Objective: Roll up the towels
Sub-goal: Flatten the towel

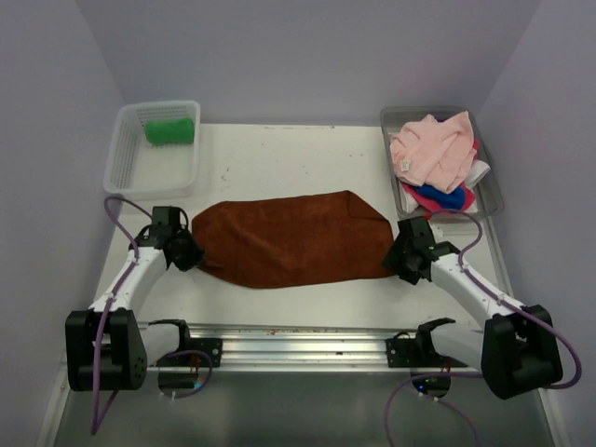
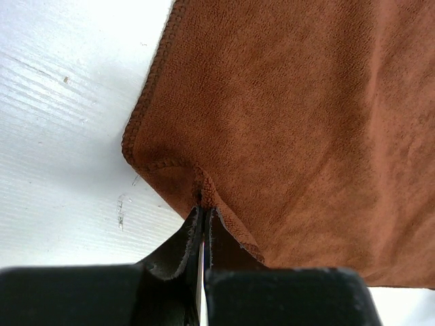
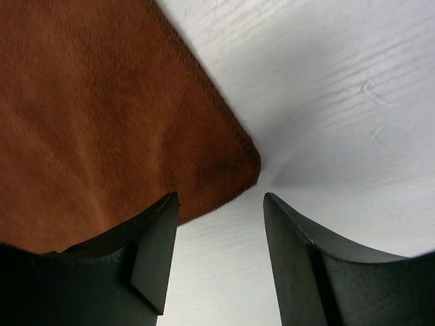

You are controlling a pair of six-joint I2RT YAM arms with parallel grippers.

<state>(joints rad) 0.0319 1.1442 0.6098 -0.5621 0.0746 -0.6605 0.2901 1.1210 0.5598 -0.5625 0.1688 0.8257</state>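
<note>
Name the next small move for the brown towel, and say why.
Probably close the right claw: the left one is pinched shut on the brown towel at its edge, while the towel lies spread flat and the right claw stands open at its corner.

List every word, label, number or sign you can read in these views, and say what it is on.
No readable text in any view.
A white tag on the pink towel, in the tray: too small to read.
The brown towel, basket and table: no lettering visible.
</note>
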